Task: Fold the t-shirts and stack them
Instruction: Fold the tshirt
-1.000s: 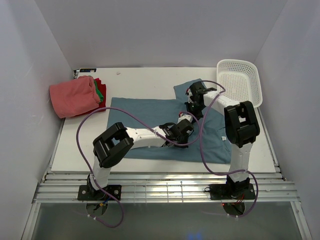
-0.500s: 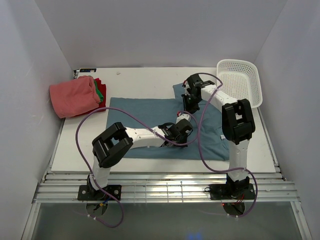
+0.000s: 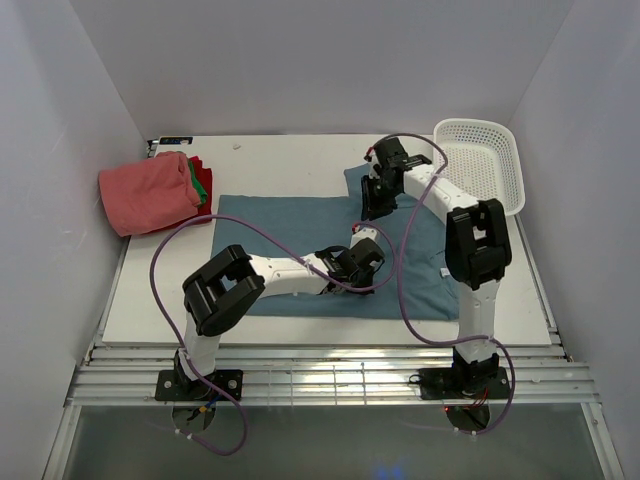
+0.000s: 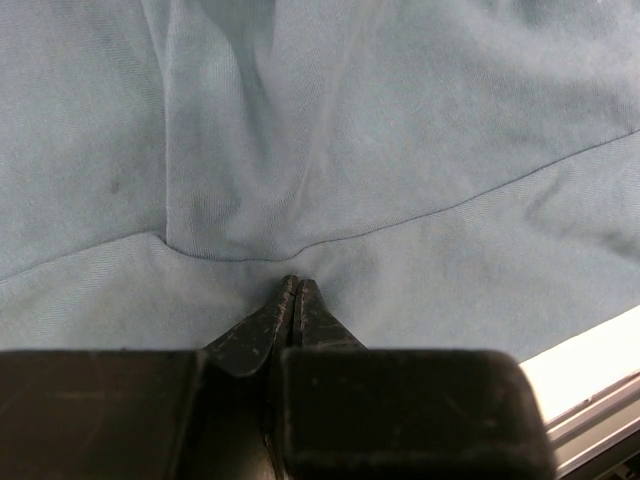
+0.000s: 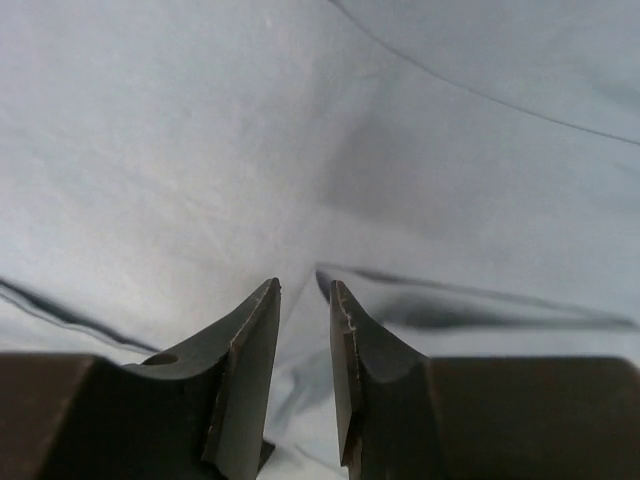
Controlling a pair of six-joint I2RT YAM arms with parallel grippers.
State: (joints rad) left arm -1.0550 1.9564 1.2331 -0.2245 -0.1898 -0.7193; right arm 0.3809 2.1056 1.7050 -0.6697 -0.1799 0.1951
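Observation:
The teal-blue t-shirt lies spread over the middle of the table. My left gripper rests low on its middle part. In the left wrist view the left gripper is shut, its tips pinching the shirt where creases run into them. My right gripper hangs over the shirt's far right part near the sleeve. In the right wrist view the right gripper has its jaws a little apart, with loose cloth under and between them. The folded salmon-pink t-shirt lies at the far left on the green and red ones.
A white mesh basket leans at the back right corner, just right of the right arm. Purple cables loop over both arms. The table's near edge shows beside the left gripper. White walls close in on three sides.
The right arm has swung farther back and left over the shirt's sleeve, and its jaws have come apart. The left gripper has stayed shut in place.

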